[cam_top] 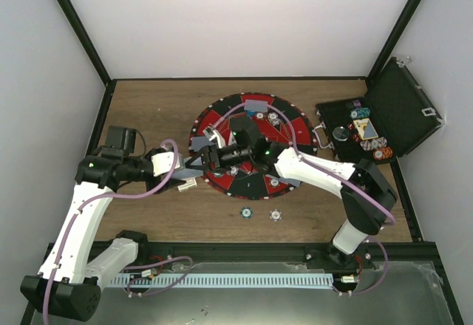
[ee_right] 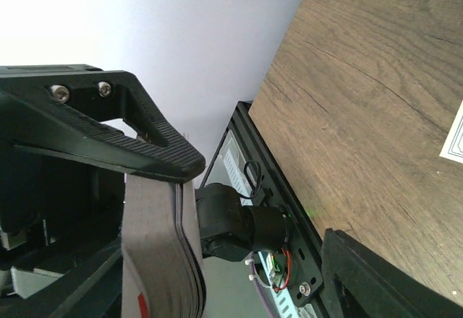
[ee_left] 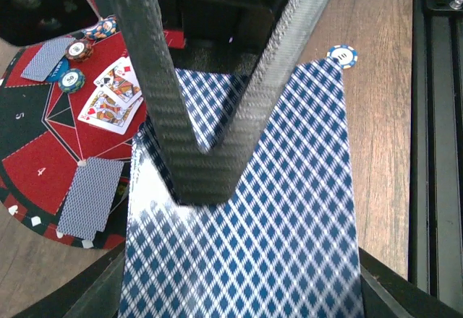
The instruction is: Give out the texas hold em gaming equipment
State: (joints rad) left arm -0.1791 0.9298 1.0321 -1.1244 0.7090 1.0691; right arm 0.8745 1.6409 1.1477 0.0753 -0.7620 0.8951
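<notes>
My left gripper (ee_left: 246,305) is shut on a deck of blue-diamond-backed playing cards (ee_left: 282,217), held over the left edge of the round mat (cam_top: 292,129). My right gripper (cam_top: 216,155) reaches across the mat to the deck. One of its ribbed fingers (ee_left: 206,152) lies on the top card. In the right wrist view the deck's grey edge (ee_right: 155,260) rests against a finger (ee_right: 108,144) of my left gripper, and the right gripper (ee_right: 264,206) stands open, its fingers well apart. Dealt cards (ee_left: 112,97) and chips (ee_left: 72,79) lie on the mat.
A black hinged case (cam_top: 403,111) stands open at the right with chips inside. Two chips (cam_top: 245,211) (cam_top: 275,214) lie on the wood in front of the mat. One chip (ee_left: 341,56) shows past the deck's far corner. Black frame rails border the table.
</notes>
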